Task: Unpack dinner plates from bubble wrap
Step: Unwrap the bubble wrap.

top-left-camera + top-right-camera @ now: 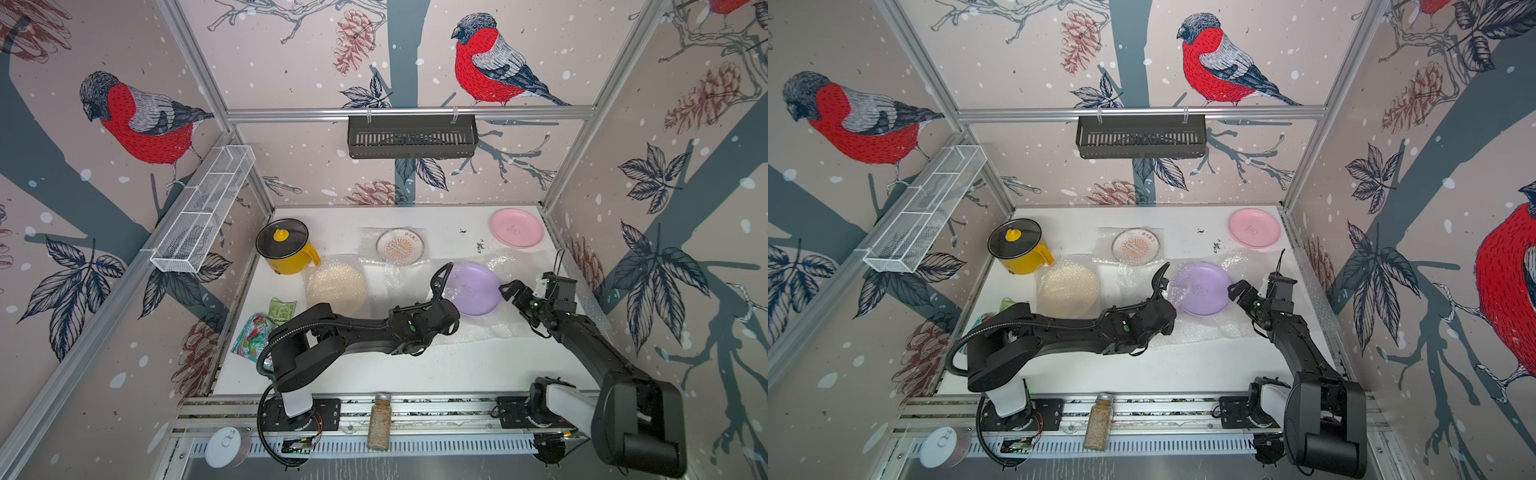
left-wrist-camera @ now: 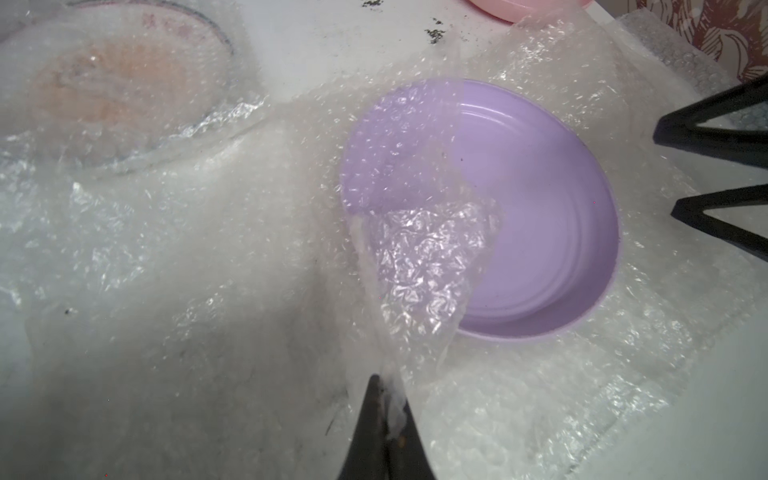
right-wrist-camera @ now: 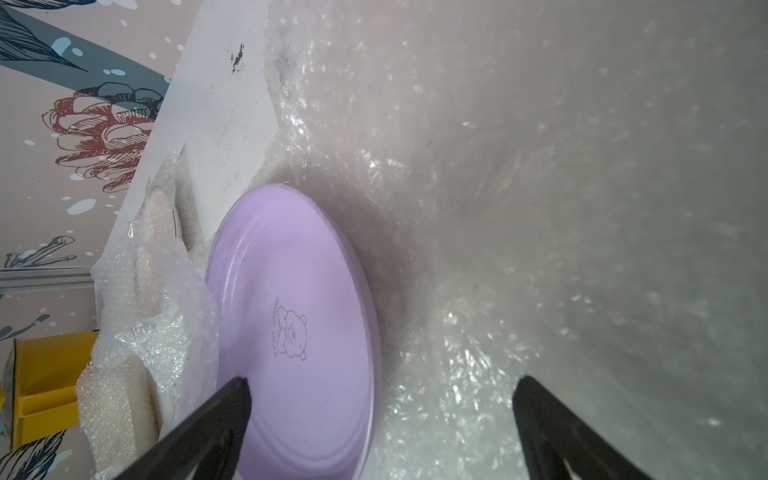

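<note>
The lilac plate (image 1: 473, 289) (image 1: 1202, 289) lies face up on a spread sheet of bubble wrap (image 1: 469, 332). My left gripper (image 2: 384, 384) is shut on a lifted flap of that bubble wrap (image 2: 419, 266), which still drapes over the plate's (image 2: 540, 216) left part. My right gripper (image 1: 506, 291) (image 3: 384, 381) stands open at the plate's (image 3: 299, 332) right edge, holding nothing. The pink plate (image 1: 516, 227) sits bare at the back right. The sunburst plate (image 1: 400, 246) and the cream plate (image 1: 336, 289) lie in bubble wrap.
A yellow pot with a black lid (image 1: 286, 249) stands at the back left. Two snack bags (image 1: 257, 332) lie at the left edge. A spice jar (image 1: 379, 422) and a white tin lid (image 1: 223, 446) rest on the front rail. A black basket (image 1: 411, 137) hangs on the back wall.
</note>
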`<control>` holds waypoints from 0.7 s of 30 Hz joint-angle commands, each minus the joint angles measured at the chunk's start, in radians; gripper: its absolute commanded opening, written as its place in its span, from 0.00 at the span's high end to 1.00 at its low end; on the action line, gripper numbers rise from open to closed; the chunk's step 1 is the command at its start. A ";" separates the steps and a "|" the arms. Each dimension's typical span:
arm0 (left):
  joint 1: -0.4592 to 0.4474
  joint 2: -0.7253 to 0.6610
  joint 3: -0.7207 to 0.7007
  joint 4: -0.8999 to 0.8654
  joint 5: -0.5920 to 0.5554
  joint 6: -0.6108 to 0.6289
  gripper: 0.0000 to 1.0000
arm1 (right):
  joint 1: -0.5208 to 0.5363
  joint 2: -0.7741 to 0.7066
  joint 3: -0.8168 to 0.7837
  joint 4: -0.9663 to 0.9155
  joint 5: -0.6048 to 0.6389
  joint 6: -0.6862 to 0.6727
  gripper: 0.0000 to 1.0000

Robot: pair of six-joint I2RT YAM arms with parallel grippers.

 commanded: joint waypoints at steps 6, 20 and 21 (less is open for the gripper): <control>0.028 -0.067 -0.136 0.109 -0.023 -0.167 0.79 | -0.017 0.035 -0.019 0.054 -0.025 -0.005 0.01; 0.113 -0.156 -0.319 0.101 0.008 -0.267 0.58 | -0.019 0.006 -0.007 0.026 -0.013 -0.010 0.01; 0.121 -0.170 -0.334 0.098 0.013 -0.270 0.58 | -0.020 0.005 -0.005 0.022 -0.012 -0.012 0.01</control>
